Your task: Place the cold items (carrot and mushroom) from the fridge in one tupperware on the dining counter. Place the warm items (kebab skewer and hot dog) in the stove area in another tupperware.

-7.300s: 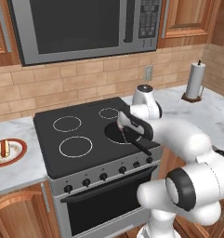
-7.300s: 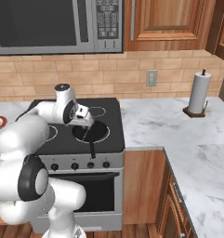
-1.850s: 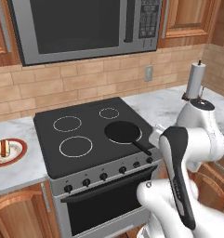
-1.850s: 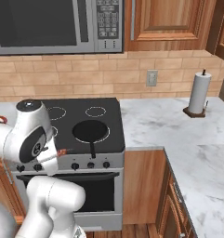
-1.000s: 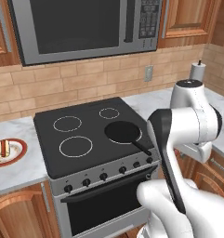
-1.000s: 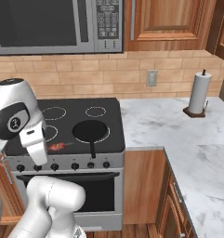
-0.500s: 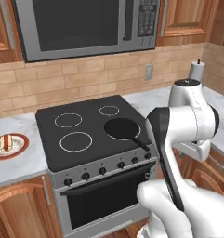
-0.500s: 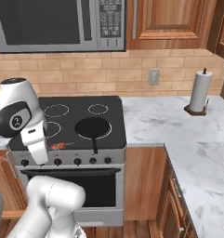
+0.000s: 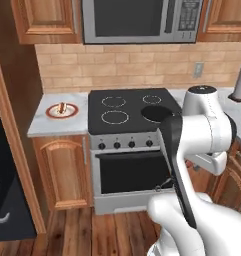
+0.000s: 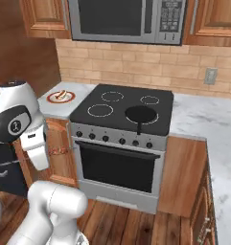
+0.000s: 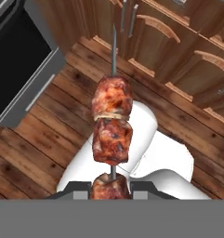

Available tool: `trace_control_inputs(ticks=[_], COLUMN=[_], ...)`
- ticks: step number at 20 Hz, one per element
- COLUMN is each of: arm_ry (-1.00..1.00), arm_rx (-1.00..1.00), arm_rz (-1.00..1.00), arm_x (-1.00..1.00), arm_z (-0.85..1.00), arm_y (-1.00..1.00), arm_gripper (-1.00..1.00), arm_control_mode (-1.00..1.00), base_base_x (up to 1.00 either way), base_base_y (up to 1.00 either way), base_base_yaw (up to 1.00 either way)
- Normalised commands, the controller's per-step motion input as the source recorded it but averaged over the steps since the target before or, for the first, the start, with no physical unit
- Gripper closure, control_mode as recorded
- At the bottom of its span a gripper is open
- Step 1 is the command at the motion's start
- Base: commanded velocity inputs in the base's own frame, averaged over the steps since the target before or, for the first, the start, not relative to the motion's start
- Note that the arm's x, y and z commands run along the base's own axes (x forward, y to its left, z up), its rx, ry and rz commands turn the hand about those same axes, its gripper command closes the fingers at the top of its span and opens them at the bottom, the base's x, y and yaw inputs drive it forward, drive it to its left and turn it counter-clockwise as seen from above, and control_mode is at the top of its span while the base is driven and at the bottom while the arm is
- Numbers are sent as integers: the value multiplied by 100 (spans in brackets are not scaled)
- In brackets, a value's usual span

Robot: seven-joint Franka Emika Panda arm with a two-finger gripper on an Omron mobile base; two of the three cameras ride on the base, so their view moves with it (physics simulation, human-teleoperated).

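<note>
A kebab skewer [image 11: 112,125], three glistening reddish-brown chunks threaded on a thin grey stick, stands out from the gripper [image 11: 111,187] toward twelve o'clock in the hand view, its bare tip aimed at wooden cabinet doors [image 11: 169,42] across a plank floor [image 11: 48,125]. The fingers are drawn in narrow around the lowest chunk at six o'clock, with the skewer clamped between them; how much of the stick lies behind the grip cannot be told.

By appearances it is a light load, stiff along the stick but soft and probably greasy at the meat. Held near one end, it could pivot or slide under a sharp swing; a hold on the middle chunks would likely balance better.

In the left base view the hot dog [image 9: 62,107] waits on a red-rimmed plate [image 9: 51,113] on the marbled counter at nine o'clock from the black stove [image 9: 127,107]. A dark frying pan [image 10: 141,115] sits on the front right burner. The microwave [image 10: 121,18] hangs at twelve o'clock above.
</note>
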Motion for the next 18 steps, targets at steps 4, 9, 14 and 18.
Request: trace_control_inputs(ticks=[4, 9, 14, 18], arm_ry=[0, 0, 0, 0], arm_rx=[0, 0, 0, 0], arm_rz=[0, 0, 0, 0], arm_x=[0, 0, 0, 0], arm_z=[0, 0, 0, 0], arm_y=[0, 0, 0, 0], arm_gripper=[100, 100, 100, 100], arm_control_mode=[100, 100, 100, 100], base_base_x=[-74, -56, -12, -2], base_base_y=[7, 25, 41, 27], base_base_yaw=[84, 89, 99, 100])
